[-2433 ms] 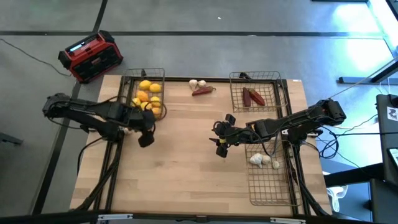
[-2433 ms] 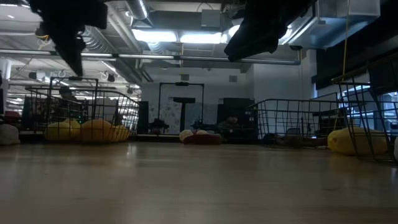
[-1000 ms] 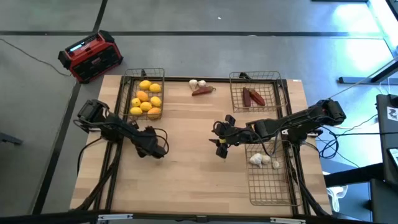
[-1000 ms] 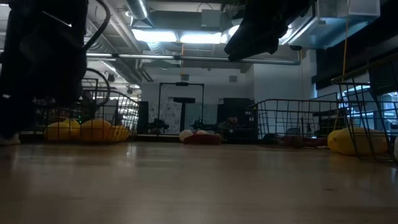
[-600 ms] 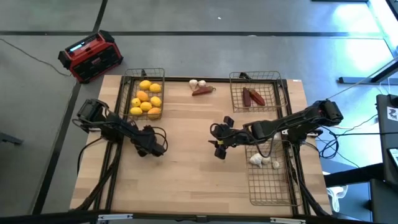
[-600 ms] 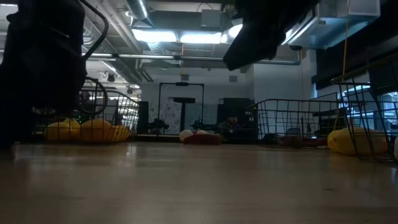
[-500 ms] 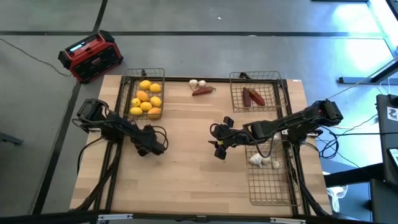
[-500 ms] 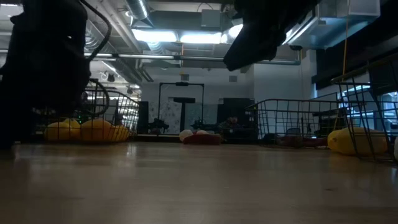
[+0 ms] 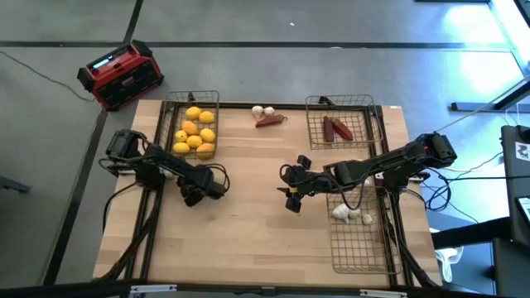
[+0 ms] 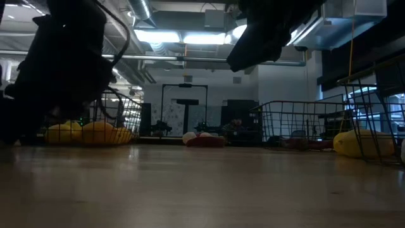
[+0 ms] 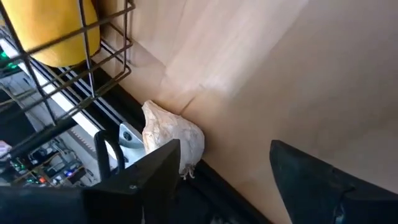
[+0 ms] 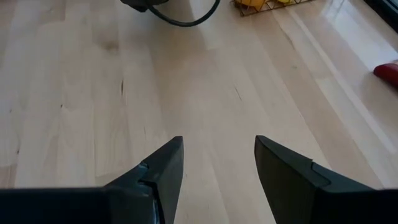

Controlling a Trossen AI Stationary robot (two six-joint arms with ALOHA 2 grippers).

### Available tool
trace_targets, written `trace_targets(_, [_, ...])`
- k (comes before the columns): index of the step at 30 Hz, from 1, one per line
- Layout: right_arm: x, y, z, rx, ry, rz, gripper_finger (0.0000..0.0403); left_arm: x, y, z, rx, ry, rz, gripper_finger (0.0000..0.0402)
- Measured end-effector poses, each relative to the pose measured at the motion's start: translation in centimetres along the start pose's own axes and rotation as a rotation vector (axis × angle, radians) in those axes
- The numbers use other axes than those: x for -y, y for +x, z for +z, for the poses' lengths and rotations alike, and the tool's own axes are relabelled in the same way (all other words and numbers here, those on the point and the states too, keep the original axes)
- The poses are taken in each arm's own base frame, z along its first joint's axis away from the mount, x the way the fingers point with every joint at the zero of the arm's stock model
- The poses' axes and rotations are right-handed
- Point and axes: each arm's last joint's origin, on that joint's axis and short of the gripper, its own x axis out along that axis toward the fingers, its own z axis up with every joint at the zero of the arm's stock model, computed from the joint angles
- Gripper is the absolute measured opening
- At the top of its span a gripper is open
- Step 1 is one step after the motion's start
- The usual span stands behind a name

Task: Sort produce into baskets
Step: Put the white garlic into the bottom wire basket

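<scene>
In the left wrist view, the left gripper has its jaws wide and empty, and a white garlic bulb lies at the desk edge just beyond one finger, not between the jaws. The right gripper, centre of the high view, holds its jaws apart over bare desk. Yellow fruits fill the upper-left basket.

A pale wooden counter carries three wire baskets: one at the far left with yellow and orange fruit, one at the far right with dark red pieces, and a long one along the right edge with white bulbs. Between the two far baskets, two white bulbs and a red piece lie on the bare wood. Another bulb sits at the counter's left edge.
</scene>
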Motion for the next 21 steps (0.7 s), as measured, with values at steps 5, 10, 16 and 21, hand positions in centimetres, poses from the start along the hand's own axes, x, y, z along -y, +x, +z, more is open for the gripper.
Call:
trace_targets(5, [0.0, 0.0, 0.0, 0.0, 0.0, 0.0, 0.0193, -1.1, -0.9, 0.0, -0.072, 0.048, 0.051, 0.0252])
trace_targets(10, [0.0, 0.0, 0.0, -0.004, -0.002, -0.001, 0.0193, -1.7, -0.5, -0.3, -0.14, 0.073, 0.103, 0.0253])
trace_targets(16, [0.0, 0.0, -0.1, -0.012, -0.003, 0.013, 0.0193, -1.4, -0.3, 0.1, -0.142, 0.07, 0.092, 0.0253])
trace_targets(21, [0.0, 0.0, -0.1, -0.013, -0.003, 0.017, 0.0193, -1.0, 0.2, 0.3, -0.168, 0.079, 0.119, 0.0253])
